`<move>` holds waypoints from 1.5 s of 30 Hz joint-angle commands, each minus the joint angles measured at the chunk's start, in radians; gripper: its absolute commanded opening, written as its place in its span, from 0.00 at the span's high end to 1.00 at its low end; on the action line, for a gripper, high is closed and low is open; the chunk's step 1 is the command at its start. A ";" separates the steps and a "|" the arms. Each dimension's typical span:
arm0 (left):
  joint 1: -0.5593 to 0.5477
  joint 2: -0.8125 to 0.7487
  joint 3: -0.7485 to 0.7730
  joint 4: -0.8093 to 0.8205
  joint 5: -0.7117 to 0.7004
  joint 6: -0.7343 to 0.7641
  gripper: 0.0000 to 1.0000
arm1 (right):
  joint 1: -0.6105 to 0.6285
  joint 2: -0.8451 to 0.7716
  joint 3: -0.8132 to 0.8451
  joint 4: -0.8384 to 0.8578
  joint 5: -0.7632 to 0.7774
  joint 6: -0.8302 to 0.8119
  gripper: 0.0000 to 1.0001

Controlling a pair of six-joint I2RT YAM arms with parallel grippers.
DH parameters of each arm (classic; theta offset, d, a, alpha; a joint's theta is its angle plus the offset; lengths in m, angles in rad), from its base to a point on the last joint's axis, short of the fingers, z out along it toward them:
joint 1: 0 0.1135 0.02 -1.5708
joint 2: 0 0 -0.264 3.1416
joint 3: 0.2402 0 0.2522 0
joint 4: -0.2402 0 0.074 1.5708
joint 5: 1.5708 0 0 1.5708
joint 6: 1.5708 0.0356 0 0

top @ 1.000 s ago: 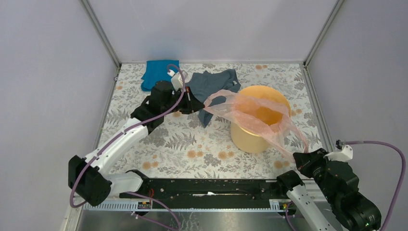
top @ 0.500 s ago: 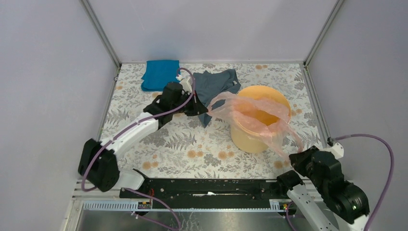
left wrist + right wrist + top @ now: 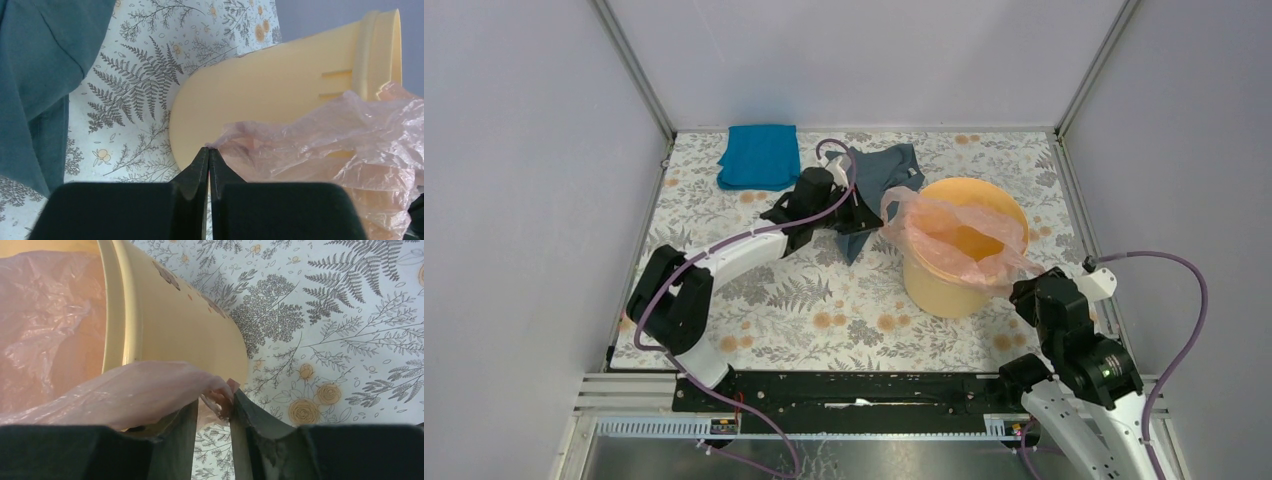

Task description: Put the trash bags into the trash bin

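At the table's 11 o'clock lies the bright blue folded cloth (image 3: 759, 156), apart from the work. The left gripper (image 3: 209, 151) has its jaws pressed fully together on a corner of the pale-pink trash bag (image 3: 954, 238). Over the last second it has travelled across the grey-blue garment (image 3: 882, 168) and now sits just beside the 9 o'clock side of the yellow-orange bin (image 3: 942, 288). The bag was stretched well past the rim on both sides. It is now gathered over the mouth, its middle sagging inside. At the bin's 4 o'clock the right gripper (image 3: 215, 402) has drawn in close, jaws a little apart with bunched film pinched between them. The slack suggests the bag is nearly ready to drop in.
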 commanded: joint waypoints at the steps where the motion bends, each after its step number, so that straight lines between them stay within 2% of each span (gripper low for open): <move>1: -0.005 -0.042 0.029 0.032 0.012 0.029 0.92 | 0.000 -0.023 0.042 0.031 -0.028 -0.054 0.55; 5: -0.002 -0.148 0.000 -0.065 -0.031 0.119 0.73 | -0.001 -0.056 0.198 -0.082 -0.151 -0.121 0.30; 6: -0.001 -0.177 -0.008 -0.095 -0.040 0.142 0.68 | 0.000 -0.063 0.238 -0.122 -0.170 -0.144 0.21; 8: 0.000 -0.235 -0.018 -0.156 -0.068 0.191 0.60 | 0.000 -0.072 0.323 -0.196 -0.209 -0.204 0.11; 12: 0.005 -0.369 -0.052 -0.269 -0.162 0.248 0.37 | 0.000 -0.063 0.499 -0.298 -0.284 -0.341 0.01; 15: 0.012 -0.451 -0.052 -0.310 -0.184 0.299 0.16 | -0.001 -0.025 0.571 -0.300 -0.331 -0.475 0.00; 17: 0.020 -0.471 -0.037 -0.281 -0.149 0.326 0.02 | 0.000 0.045 0.597 -0.286 -0.326 -0.554 0.00; 20: 0.025 -0.407 0.048 -0.230 -0.045 0.336 0.01 | 0.000 0.168 0.640 -0.226 -0.280 -0.668 0.02; 22: 0.023 -0.353 0.094 -0.179 0.029 0.338 0.01 | 0.001 0.237 0.654 -0.165 -0.236 -0.732 0.11; 25: 0.015 -0.275 0.141 -0.117 0.136 0.375 0.01 | 0.000 0.333 0.658 -0.096 -0.263 -0.809 0.19; 29: -0.010 -0.202 0.208 -0.117 0.131 0.448 0.01 | -0.001 0.427 0.654 -0.038 -0.328 -0.857 0.32; 35: -0.014 -0.123 0.281 -0.112 0.082 0.492 0.07 | -0.001 0.471 0.612 0.053 -0.298 -0.861 0.39; 37: -0.015 -0.090 0.310 -0.109 0.085 0.487 0.08 | 0.000 0.484 0.607 0.065 -0.280 -0.856 0.44; 41: -0.020 -0.046 0.330 -0.055 0.116 0.455 0.16 | 0.000 0.500 0.597 0.081 -0.218 -0.838 0.56; 45: -0.030 0.001 0.366 -0.041 0.124 0.440 0.36 | 0.000 0.509 0.582 0.092 -0.187 -0.817 0.76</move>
